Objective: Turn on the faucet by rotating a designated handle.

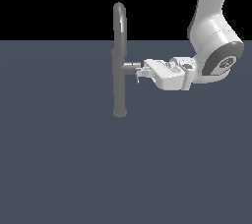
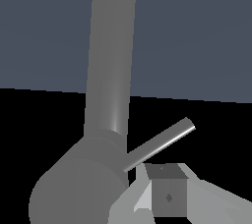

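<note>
The gripper (image 1: 142,72) reaches in level from the exterior view's right, its fingertips right at the end of the handle (image 1: 132,66), the short grey stub that juts sideways from the faucet (image 1: 119,61) about halfway up its column. Straight ahead of the gripper stands that slim column, and well above it arches the gooseneck spout. In the wrist view one finger pad (image 2: 168,196) sits just beside the thin lever rod (image 2: 160,145), which slants out from the fat stub close in front of the camera; only this one finger is plain to see, so whether the fingers stand apart or drawn together I cannot tell, nor whether the pad is touching the rod or merely next to it. The main risk from here, as I judge it, is a slip — the rod is thin and smooth, and a finger pushing near its free end could ride off the tip as the handle swings, leaving the faucet barely turned. A push aimed along the stub's axis, not around it, would press into the column and turn nothing. If the gripper travels straight while the rod moves in an arc, contact may be lost partway, or the finger body may jam against the stub. As for containers — none shows in either view: no basin, sink or cup under the spout, only the flat blue-grey floor (image 1: 59,169) below the gripper.
</note>
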Tool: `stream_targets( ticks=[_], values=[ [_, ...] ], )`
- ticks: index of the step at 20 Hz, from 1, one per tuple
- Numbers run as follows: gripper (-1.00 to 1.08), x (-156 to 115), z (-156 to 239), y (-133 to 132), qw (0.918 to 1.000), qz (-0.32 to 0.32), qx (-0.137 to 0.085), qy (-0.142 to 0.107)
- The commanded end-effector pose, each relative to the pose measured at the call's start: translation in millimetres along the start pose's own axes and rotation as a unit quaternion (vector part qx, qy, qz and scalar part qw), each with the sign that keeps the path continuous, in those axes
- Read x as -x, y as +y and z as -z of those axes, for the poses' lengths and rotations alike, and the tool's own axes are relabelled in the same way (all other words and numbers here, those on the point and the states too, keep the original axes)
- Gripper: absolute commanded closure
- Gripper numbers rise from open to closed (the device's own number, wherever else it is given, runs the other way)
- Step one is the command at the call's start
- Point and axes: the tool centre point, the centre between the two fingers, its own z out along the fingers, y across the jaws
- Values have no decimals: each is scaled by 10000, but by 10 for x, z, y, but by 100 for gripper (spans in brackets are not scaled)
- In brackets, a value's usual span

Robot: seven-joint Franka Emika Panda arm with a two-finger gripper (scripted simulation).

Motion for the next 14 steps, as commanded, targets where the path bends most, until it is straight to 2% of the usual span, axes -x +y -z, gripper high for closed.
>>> stream_targets(
  ticks=[1, 14],
  values=[
    [108, -82, -9, -33, 10000, -36, -13, 9],
    [108, -585, -7, -169, 9995, -304, -77, 22]
  ],
)
